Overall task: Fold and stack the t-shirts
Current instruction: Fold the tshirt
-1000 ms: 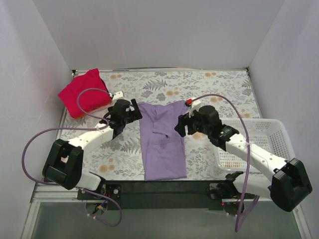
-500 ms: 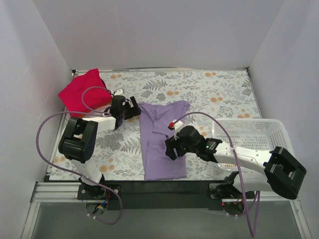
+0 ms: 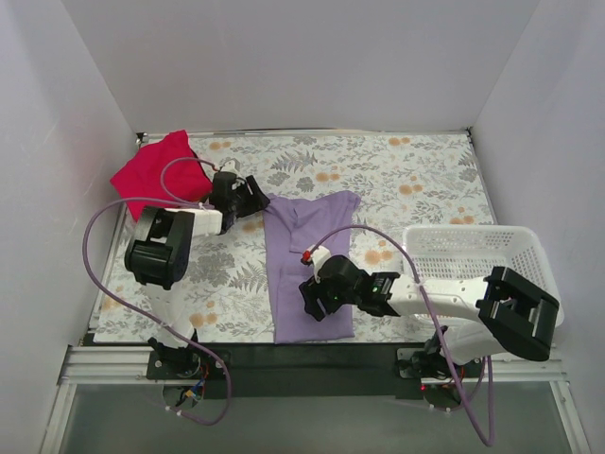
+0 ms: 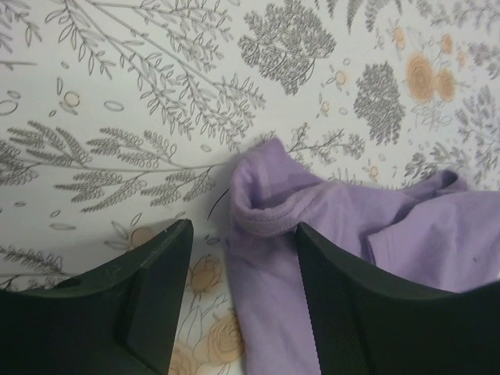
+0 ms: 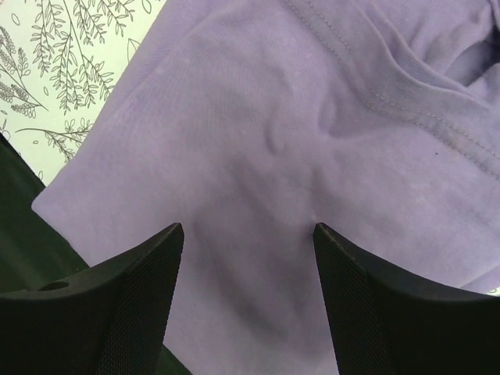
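Red t-shirt (image 3: 151,182) is neatly folded in the desk's (image 3: 416,165) far-left corner. Left tool (image 3: 251,200) sits half open, gripping nothing, right at the lavender t-shirt's (image 3: 307,248) far-left corner. That shirt's long axis runs far-to-near. Right tool (image 3: 312,303) hovers over its near end, jaws also spread and empty, so each arm looks nearer one end.

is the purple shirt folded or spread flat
Partly folded: the lavender shirt lies as a long narrow strip, not yet folded end to end.
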